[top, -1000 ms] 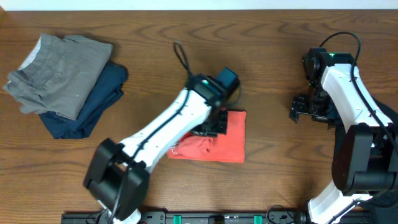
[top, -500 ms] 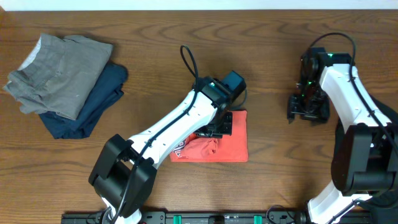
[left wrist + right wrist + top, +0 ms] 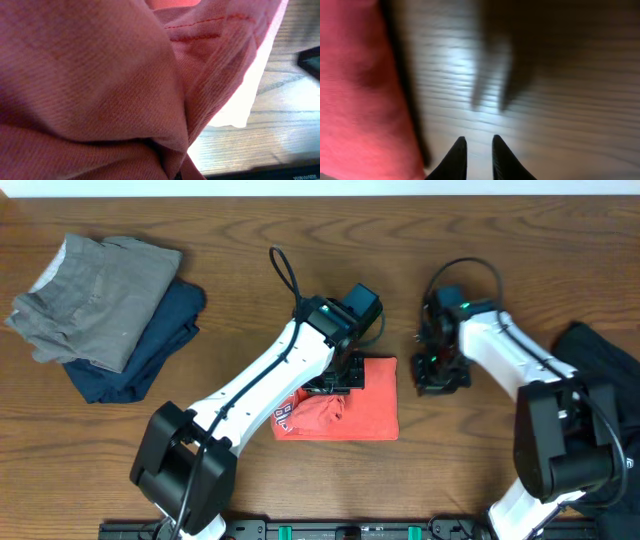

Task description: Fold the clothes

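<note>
Our left end effector [image 3: 338,378] pinches the coral-red T-shirt [image 3: 368,408]; our right end effector [image 3: 440,383], nearly pressed together and empty, hovers just right of it.

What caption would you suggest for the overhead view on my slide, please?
Left gripper pinches the folded coral-red T-shirt while the right gripper hovers just beside it.

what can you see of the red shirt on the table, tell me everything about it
The coral-red T-shirt is soft ribbed knit, folded into a rough rectangle flat on the wooden table, wrinkled on its left side, with white lettering at the lower left corner. Stitched hems show up close. The left claw hovers over its middle, shut on a gather of cloth.
</note>
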{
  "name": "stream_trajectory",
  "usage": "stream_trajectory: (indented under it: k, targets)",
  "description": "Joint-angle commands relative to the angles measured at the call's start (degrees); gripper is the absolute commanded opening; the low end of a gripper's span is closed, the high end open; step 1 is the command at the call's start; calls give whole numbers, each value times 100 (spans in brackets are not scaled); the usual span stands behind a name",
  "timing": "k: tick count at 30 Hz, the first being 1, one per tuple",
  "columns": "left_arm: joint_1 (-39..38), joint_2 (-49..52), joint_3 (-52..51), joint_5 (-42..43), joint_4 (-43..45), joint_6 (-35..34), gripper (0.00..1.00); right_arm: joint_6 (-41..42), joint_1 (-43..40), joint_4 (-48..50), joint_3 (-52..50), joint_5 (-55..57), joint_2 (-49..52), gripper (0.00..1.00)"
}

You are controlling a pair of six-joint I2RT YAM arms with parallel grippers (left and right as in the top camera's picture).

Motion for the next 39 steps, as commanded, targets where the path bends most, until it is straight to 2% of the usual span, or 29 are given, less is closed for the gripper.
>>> stream_trajectory:
  k: [1,9,23,24,26,28,34,39]
  targets:
    - [20,-212,98,249,-44,98,6,612,299,245,-234,-280,-90,11]
    - [20,-551,323,247,-28,101,6,951,730,885,-570,-704,-90,9]
    - [-57,-564,321,315,225,-144,7,988,820,920,-581,-719,-90,8]
    - [-79,-564,321,315,225,-144,15,988,820,920,-581,-719,-90,8]
    - [-146,-564,321,319,225,-151,37,986,820,925,-581,-719,-90,8]
    - [-225,-564,321,382,229,-166,49,957,820,925,-581,-706,-90,9]
    - [-356,-566,321,728,306,-138,51,925,767,901,-577,-597,-90,15]
    - [-44,-726,323,737,162,365,51,922,520,341,-343,-105,-114,18]
